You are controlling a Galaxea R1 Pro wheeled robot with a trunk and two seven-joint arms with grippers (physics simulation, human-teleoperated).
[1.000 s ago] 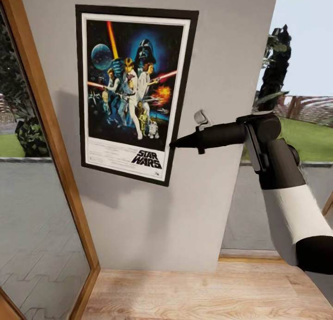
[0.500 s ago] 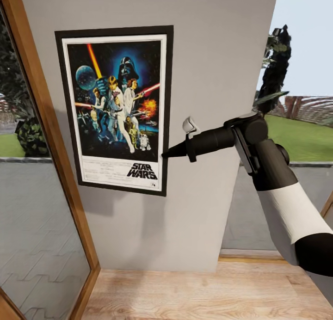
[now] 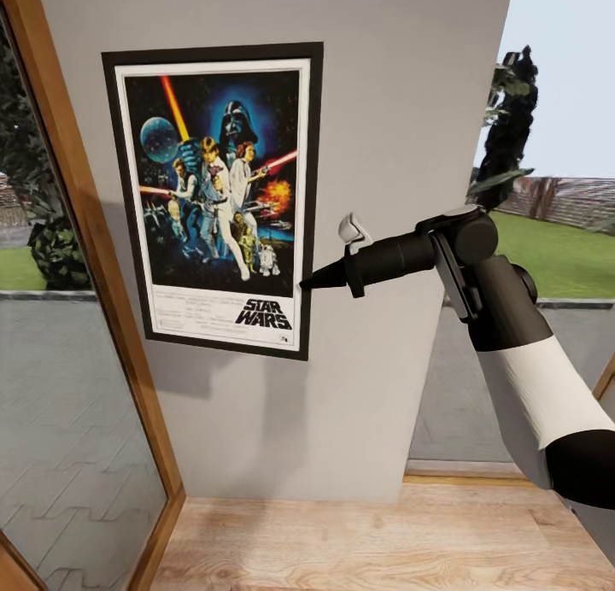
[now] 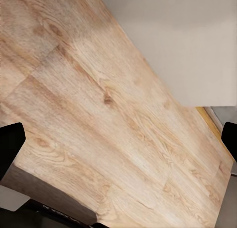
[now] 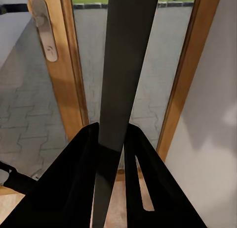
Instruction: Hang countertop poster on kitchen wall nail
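Head view: poster (image 3: 218, 200) upright against grey wall (image 3: 401, 104), right tool (image 3: 309, 282) pinching its right edge; left wrist view: left tool (image 4: 118, 139) spread wide over wooden floor (image 4: 98, 114); right wrist view: black frame edge clamped between fingers (image 5: 84, 183), wooden door (image 5: 59, 65) behind.

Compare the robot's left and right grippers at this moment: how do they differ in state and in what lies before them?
The right gripper has its fingers shut on the poster frame's edge; the left gripper is open and empty. The right one reaches toward the wall; the left one faces the wooden floor. Both have black fingers.
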